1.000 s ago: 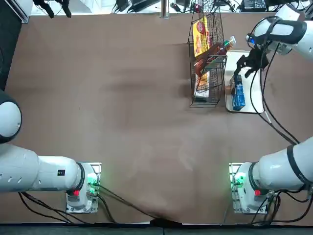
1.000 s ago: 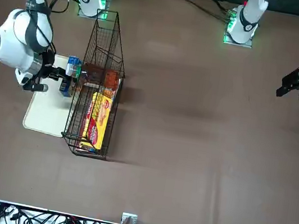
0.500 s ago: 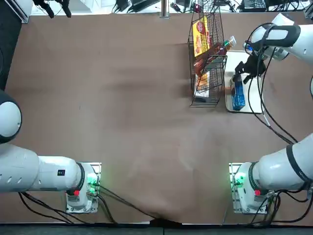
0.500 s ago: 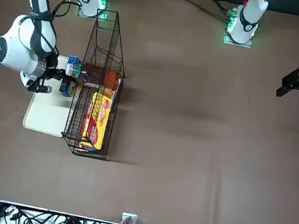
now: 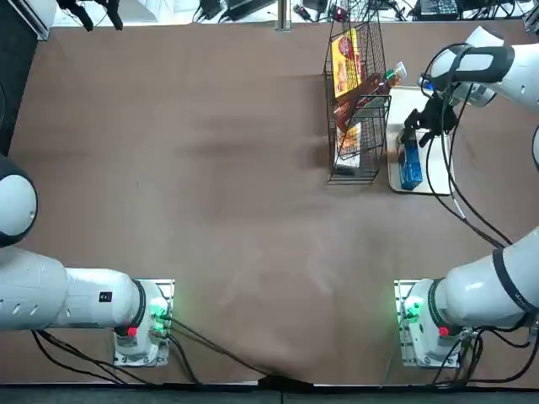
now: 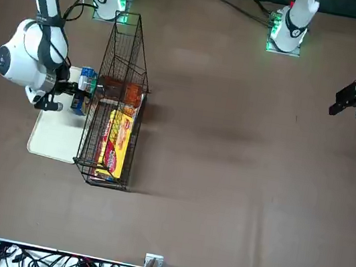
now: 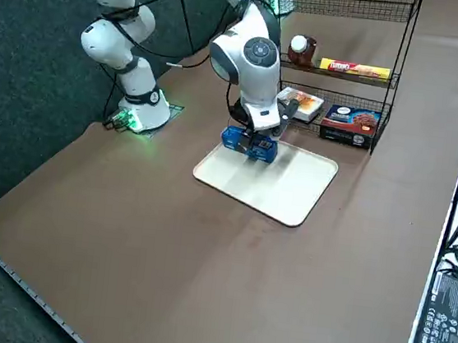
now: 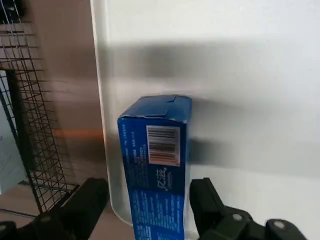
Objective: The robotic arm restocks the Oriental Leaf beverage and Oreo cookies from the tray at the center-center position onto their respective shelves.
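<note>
Right tool (image 8: 149,192) low over tray (image 7: 271,184); fingers apart, blue packet (image 8: 155,167) between.

Blue Oreo packet (image 8: 157,185) on white tray (image 7: 285,190), between open right jaws; brown bottle (image 7: 301,52) in wire rack (image 7: 355,8).

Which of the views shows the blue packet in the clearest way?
The right wrist view: the blue packet fills its middle, barcode readable, between the right gripper's open jaws. The top view shows it on the tray, partly covered; the front view, mostly hidden; the right side view, its side, partly behind the gripper.
</note>
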Tool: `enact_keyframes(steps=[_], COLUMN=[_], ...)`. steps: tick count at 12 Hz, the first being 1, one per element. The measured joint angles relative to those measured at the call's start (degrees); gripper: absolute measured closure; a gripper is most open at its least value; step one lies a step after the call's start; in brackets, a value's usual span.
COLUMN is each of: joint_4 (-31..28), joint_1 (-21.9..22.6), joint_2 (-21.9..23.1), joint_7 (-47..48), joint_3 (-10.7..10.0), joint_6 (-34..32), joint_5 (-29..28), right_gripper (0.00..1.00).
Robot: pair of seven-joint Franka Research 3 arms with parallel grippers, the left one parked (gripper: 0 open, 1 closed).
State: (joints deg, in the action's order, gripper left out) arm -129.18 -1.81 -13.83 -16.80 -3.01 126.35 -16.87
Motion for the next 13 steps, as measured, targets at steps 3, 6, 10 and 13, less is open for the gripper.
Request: enact_keyframes(steps=[3, 6, 10, 13], joint_4=[-0.41, -0.58, -0.71, -0.84], joint_1=[0.00, 0.00, 0.00, 0.00], joint_2=[-0.29, -0.96, -2.61, -3.34], joint_7=[0.00, 0.00, 0.00, 0.00], joint_3=[0.00, 0.00, 0.00, 0.00], joint_6=[0.04, 0.09, 0.27, 0.35], joint_5=[0.01, 0.02, 1.16, 1.48], right_gripper=[0.00, 0.00, 0.00, 0.01])
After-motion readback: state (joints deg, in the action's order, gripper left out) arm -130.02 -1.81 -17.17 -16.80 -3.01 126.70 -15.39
